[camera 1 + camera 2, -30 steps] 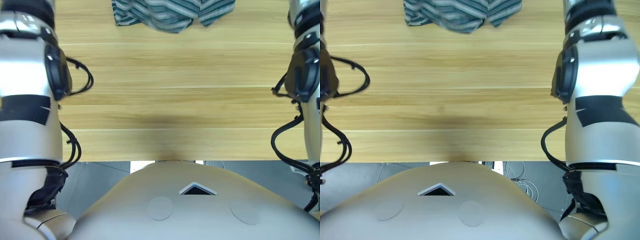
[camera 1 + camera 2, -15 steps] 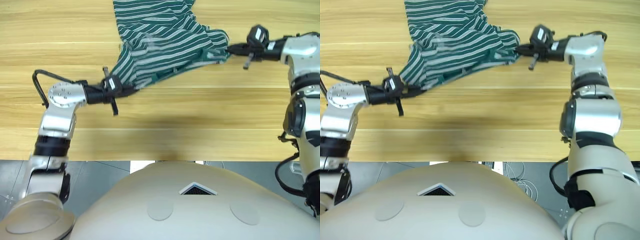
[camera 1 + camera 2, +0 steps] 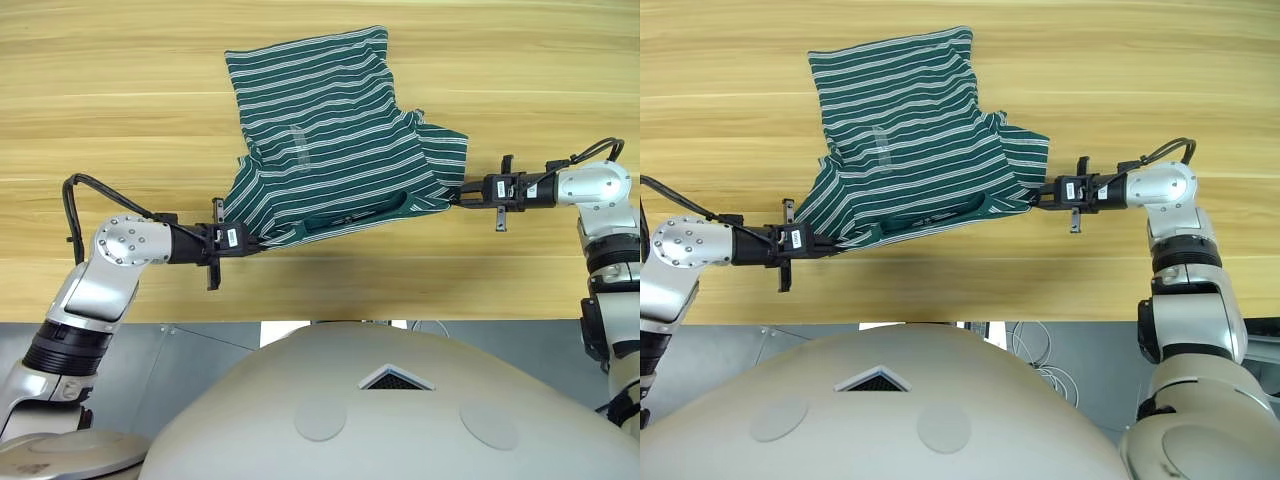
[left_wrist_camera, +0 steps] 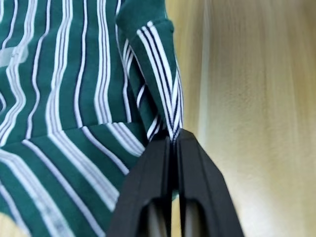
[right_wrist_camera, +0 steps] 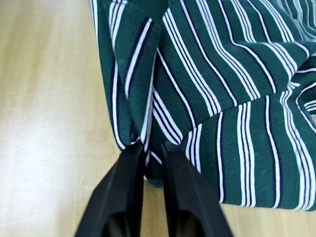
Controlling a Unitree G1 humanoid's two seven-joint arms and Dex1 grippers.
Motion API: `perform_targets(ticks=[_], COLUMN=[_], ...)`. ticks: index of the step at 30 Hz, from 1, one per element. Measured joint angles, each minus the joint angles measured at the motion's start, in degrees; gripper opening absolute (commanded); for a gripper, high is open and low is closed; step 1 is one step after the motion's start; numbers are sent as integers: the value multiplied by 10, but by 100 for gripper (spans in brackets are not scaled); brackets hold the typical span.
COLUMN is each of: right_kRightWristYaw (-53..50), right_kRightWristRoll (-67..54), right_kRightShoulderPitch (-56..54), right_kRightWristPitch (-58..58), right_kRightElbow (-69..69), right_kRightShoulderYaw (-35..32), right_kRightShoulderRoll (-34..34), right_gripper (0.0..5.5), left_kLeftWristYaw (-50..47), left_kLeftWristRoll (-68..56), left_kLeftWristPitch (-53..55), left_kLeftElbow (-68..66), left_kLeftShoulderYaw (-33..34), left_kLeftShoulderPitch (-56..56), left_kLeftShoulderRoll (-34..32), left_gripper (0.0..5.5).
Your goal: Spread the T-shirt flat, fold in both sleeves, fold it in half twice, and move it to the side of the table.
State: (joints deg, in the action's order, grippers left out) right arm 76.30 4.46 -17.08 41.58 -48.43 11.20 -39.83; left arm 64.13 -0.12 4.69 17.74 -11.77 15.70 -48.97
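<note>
A green T-shirt (image 3: 325, 130) with thin white stripes lies rumpled on the wooden table (image 3: 110, 110), its far part flat and its near edge lifted and stretched between both grippers. My left gripper (image 3: 256, 241) is shut on the shirt's near left corner, close to the table's front edge. My right gripper (image 3: 456, 196) is shut on the near right corner. In the left wrist view the black fingertips (image 4: 190, 153) pinch a folded striped hem (image 4: 158, 74). In the right wrist view the fingertips (image 5: 131, 158) clamp a bunched edge of the cloth (image 5: 222, 74).
Bare wood lies to the left (image 3: 90, 60) and right (image 3: 560, 70) of the shirt. The table's front edge (image 3: 400, 319) runs just below both grippers, with grey floor beyond it.
Both grippers have drawn the shirt toward the table's near edge and moved farther apart, stretching its near edge. Earlier the shirt lay bunched at the far side with the arms raised.
</note>
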Motion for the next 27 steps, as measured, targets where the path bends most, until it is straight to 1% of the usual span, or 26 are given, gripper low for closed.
perform_targets(ticks=[2,4,5,6,9,11,13,14,16,17,19,20,23,24,27], right_kRightWristYaw=[34,88,105,126,147,158,159,160,155,129,56,32,3,-9,-30], right_kRightWristRoll=[-27,-65,-83,-108,-138,-208,-256,-269,-266,-248,-193,-161,-111,-101,-64], right_kRightShoulderPitch=[19,59,73,87,88,90,86,71,18,-17,-69,-86,-106,-113,-148], right_kRightWristPitch=[-18,-53,-69,-89,-126,-174,-210,-225,-245,-250,-251,-251,-257,-270,-285], right_kRightElbow=[33,87,108,138,174,220,241,237,207,184,139,126,114,109,74], right_kRightShoulderYaw=[3,9,9,9,4,24,35,39,36,33,45,59,94,106,136], right_kRightShoulderRoll=[-9,-28,-32,-41,-53,-86,-108,-106,-76,-45,14,46,115,147,220], right_gripper=[153,186,196,221,273,315,315,315,315,315,315,315,315,315,315], left_kLeftWristYaw=[-15,-32,-42,-55,-78,-89,-89,-85,-80,-83,-115,-147,-216,-240,-282], left_kLeftWristRoll=[9,24,28,28,-4,-15,-20,-31,-62,-84,-135,-168,-245,-264,-295], left_kLeftWristPitch=[3,8,13,25,64,71,70,69,64,64,81,101,141,150,157], left_kLeftElbow=[45,86,100,133,209,211,205,205,205,203,183,172,157,150,138], left_kLeftShoulderYaw=[-13,-20,-20,-18,-3,31,56,75,112,135,178,199,249,268,312], left_kLeftShoulderPitch=[23,44,50,59,66,59,61,72,94,100,104,108,145,162,210], left_kLeftShoulderRoll=[0,2,2,6,22,21,12,4,-3,3,46,83,166,195,244], left_gripper=[84,114,122,147,149,149,149,149,149,149,149,149,149,149,149])
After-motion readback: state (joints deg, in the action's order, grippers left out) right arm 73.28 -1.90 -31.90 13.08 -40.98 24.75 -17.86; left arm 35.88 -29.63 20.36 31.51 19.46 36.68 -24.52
